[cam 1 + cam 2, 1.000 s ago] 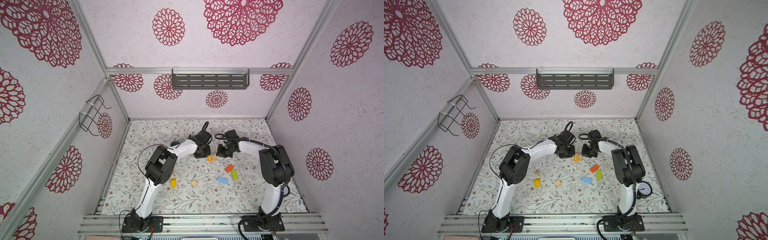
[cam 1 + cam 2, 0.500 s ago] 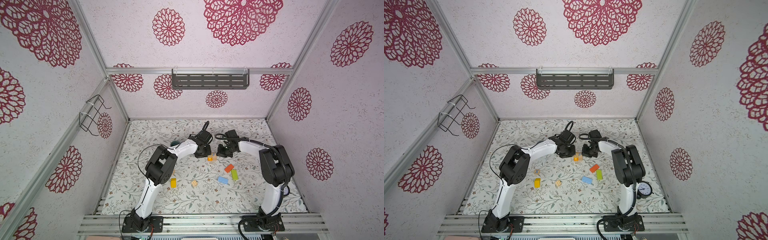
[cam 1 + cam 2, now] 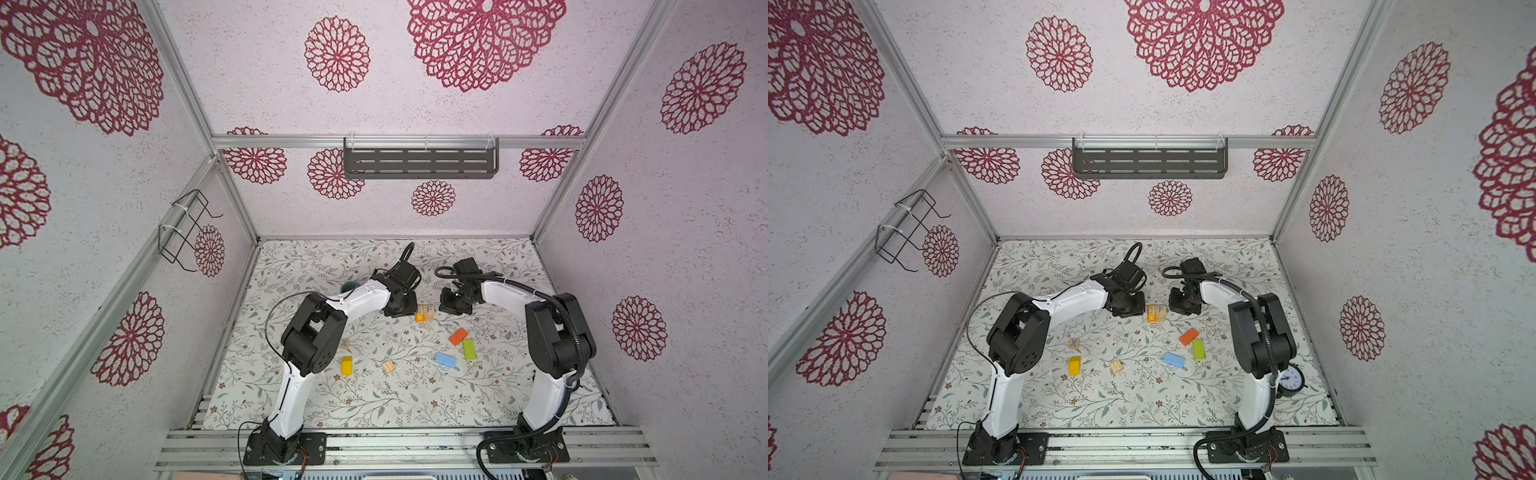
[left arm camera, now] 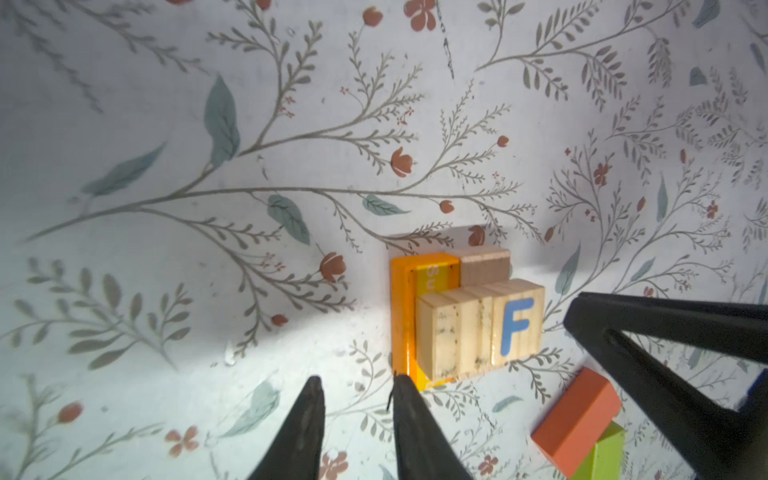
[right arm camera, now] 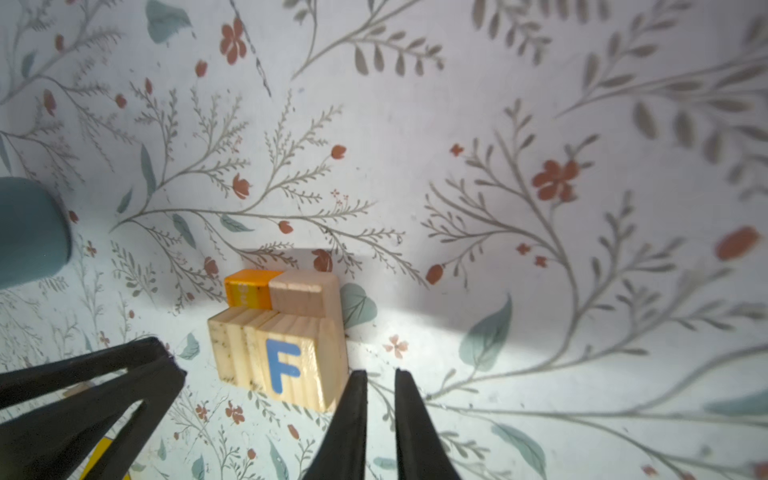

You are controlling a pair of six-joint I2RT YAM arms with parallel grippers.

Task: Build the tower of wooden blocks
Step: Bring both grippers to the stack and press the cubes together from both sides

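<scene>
The tower (image 3: 424, 312) (image 3: 1156, 312) is low: an orange block, a plain wooden block and a grooved cube with a blue F (image 4: 517, 328) (image 5: 282, 365). My left gripper (image 4: 358, 380) (image 3: 405, 307) stands at its left, open with nothing between the fingers, one tip by the orange block's corner. On the opposite side, next to the F cube, my right gripper (image 5: 380, 372) (image 3: 453, 305) is open by a narrow gap and empty. Loose wood blocks lie nearer the front: orange-red (image 3: 458, 336), green (image 3: 469, 349), blue (image 3: 446, 360), a grooved cube (image 3: 389, 367), yellow (image 3: 346, 365), and a lettered cube (image 3: 344, 343).
A teal cup (image 3: 349, 286) (image 5: 29, 232) stands behind the left arm. In a top view a black alarm clock (image 3: 1289, 379) sits by the right arm's base. A grey shelf (image 3: 419, 163) hangs on the back wall and a wire basket (image 3: 187, 228) on the left wall.
Both arms stay at the tower's sides. The jaws of both grippers have parted a little.
</scene>
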